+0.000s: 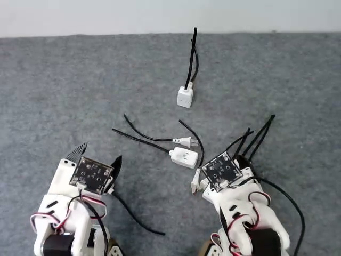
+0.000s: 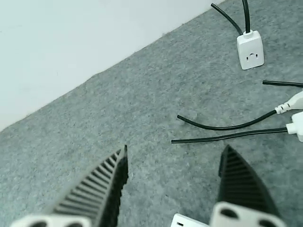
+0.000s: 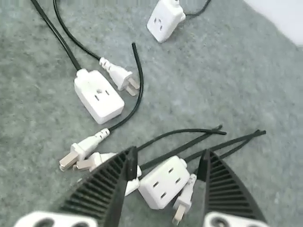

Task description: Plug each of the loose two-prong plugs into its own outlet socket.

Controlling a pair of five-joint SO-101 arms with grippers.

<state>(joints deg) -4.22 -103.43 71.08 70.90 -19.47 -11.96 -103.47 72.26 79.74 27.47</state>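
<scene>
Four white outlet sockets lie on the grey carpet: a far one (image 1: 185, 97) (image 2: 250, 49) (image 3: 164, 19), a middle one (image 1: 184, 157) (image 3: 98, 95), a near one (image 3: 163, 182), and one at the near left. My right gripper (image 3: 169, 153) is open just above the near one. One two-prong plug (image 1: 185, 142) (image 3: 120, 75) lies beside the middle socket. Two more plugs (image 3: 78, 153) lie by my right gripper's finger, and another plug (image 3: 182, 198) rests against the near socket. My left gripper (image 2: 175, 150) (image 1: 101, 152) is open over the fourth socket at the near left, holding nothing.
Loose black cables (image 1: 141, 140) trail from the plugs and sockets across the middle, and several more (image 1: 256, 136) fan out by the right arm. The carpet ends at a pale wall (image 1: 106, 16) at the back.
</scene>
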